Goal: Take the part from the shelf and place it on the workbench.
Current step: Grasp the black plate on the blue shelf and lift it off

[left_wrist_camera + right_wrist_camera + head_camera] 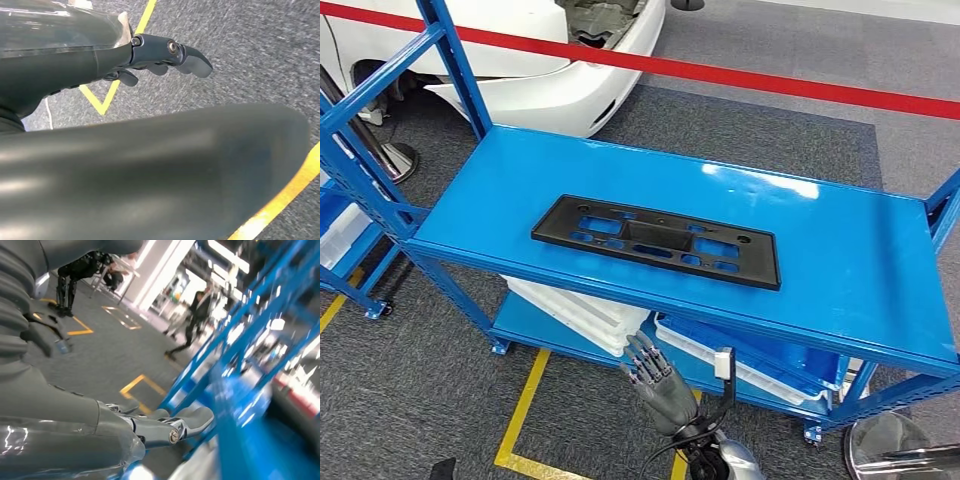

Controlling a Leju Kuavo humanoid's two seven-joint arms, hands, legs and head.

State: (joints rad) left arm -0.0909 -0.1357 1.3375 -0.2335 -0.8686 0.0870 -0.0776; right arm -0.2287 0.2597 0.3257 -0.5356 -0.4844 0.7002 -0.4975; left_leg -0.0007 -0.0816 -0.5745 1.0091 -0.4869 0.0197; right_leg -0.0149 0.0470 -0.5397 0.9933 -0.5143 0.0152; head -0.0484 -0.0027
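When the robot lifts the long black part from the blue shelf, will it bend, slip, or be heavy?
The black part is thin, flat and full of cut-outs, so it is probably light and may flex a little if held at one end. It lies flat on the glossy blue shelf, so a push would likely slide it, and its low edge may be hard to get fingers under.

Part (656,241): long flat black plastic panel, rectangular cut-outs and small holes along length. Laid flat on top deck of blue shelf (848,250), near middle, slightly skewed to front edge. Untouched by anything.
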